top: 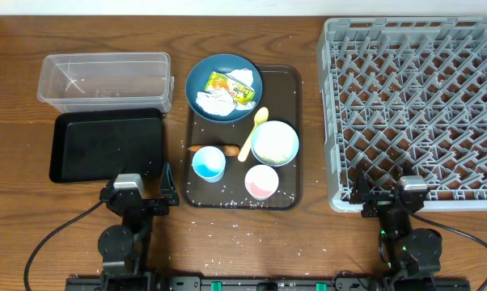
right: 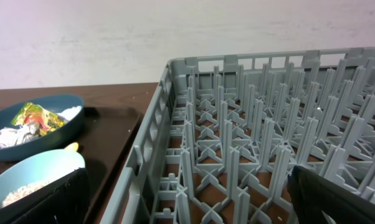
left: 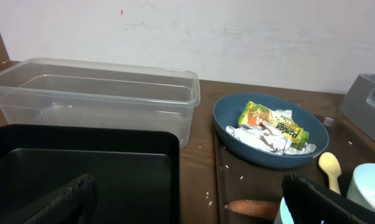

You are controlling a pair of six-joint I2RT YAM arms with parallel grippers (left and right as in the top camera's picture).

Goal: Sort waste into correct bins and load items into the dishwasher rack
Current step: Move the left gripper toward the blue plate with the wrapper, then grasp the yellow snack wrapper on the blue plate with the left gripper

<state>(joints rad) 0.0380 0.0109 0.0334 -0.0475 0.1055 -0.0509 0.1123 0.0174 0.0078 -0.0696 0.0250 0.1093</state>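
Wooden surface (top: 308, 242) under all. Ahead of the wide-spread left fingers (left: 56, 202) lies the black tray (left: 81, 155), with the clear tub (left: 100, 93) beyond. To their right the dark blue dish (left: 230, 127) holds napkins (left: 262, 140) and a yellow-green wrapper (left: 262, 117). Equally wide, the right fingers (right: 343, 199) face the grey rack (right: 250, 137); the bowl (right: 50, 163) to their left holds rice (right: 19, 190).

1. We see a brown wooden counter (top: 17, 202) with lengthwise grain; it fills the overhead view.
2. We see a plain off-white wall (left: 250, 37) rising directly behind the counter's far edge.
3. In the left wrist view we note faint scuffs and one small red mark high on this wall.
4. We find the light even and diffuse, with soft shadows.
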